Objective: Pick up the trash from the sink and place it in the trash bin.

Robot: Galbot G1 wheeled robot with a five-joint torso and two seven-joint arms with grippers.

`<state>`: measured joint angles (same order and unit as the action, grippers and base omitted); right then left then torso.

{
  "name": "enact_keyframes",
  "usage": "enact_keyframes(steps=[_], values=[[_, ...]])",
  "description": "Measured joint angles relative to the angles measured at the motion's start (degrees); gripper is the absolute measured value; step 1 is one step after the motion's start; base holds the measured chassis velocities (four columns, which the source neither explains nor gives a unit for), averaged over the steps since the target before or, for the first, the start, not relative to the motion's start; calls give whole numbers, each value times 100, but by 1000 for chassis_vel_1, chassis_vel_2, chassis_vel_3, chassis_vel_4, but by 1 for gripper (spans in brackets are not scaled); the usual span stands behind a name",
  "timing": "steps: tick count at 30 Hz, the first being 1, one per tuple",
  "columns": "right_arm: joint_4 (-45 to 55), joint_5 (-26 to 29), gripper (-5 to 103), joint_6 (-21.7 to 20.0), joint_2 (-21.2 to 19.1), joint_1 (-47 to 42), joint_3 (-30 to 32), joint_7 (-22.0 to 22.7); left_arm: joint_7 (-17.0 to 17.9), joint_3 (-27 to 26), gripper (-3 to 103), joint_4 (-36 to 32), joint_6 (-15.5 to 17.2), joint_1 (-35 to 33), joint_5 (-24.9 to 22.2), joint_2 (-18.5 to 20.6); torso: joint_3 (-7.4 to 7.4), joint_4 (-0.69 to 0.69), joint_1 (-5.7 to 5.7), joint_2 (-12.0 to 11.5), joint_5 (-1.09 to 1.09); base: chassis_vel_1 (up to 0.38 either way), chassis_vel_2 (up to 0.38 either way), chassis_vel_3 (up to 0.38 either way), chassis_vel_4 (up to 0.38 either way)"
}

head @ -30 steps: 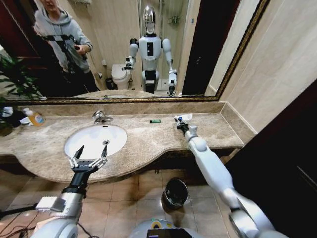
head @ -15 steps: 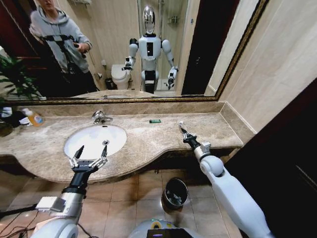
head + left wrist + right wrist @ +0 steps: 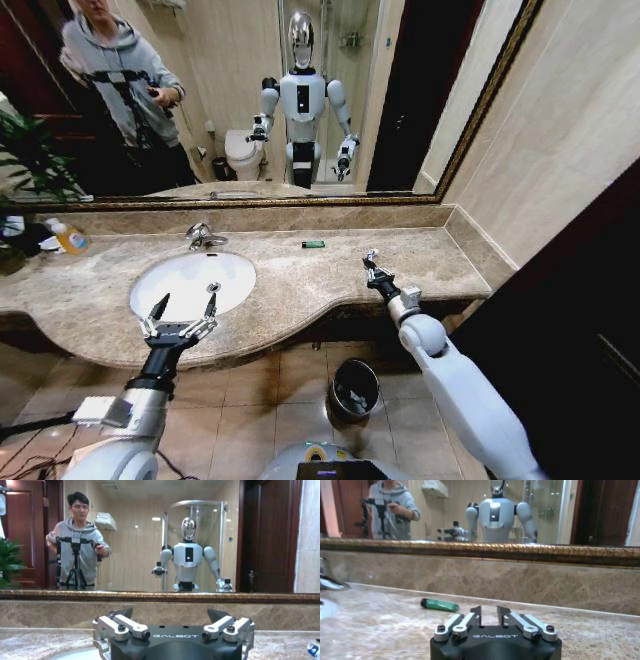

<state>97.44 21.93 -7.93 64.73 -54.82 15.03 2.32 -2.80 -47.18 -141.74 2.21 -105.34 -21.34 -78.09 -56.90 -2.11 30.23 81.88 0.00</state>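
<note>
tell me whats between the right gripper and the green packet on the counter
Nothing: in the right wrist view, bare marble counter separates the right gripper from the green packet.

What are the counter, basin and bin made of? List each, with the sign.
Counter: polished beige marble or a lookalike, veined and mottled.
Basin: glossy white, probably ceramic.
Trash bin: dark body, material unclear; shiny rim, apparently metal.

Head view: high, looking forward and down over the sink (image 3: 193,284), marble counter (image 3: 290,275) and floor, mirror (image 3: 250,90) ahead. Left wrist view: low behind the left gripper (image 3: 173,619), facing the mirror. Right wrist view: low over the counter, near the green packet (image 3: 439,605). All share mirror and counter.
</note>
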Motion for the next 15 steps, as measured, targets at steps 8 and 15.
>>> enact_keyframes(steps=[8, 15], values=[[-647, -277, 53, 4, 138, 508, -31, 105, 0, 0, 100, 0, 0, 0, 0, 0, 0, -1, 1, 0, -1, 0, 0, 0, 0], [-839, -326, 74, 27, 164, 457, -15, 90, 0, 0, 100, 0, 0, 0, 0, 0, 0, 0, 1, 0, 0, 0, 0, 0, 0]])
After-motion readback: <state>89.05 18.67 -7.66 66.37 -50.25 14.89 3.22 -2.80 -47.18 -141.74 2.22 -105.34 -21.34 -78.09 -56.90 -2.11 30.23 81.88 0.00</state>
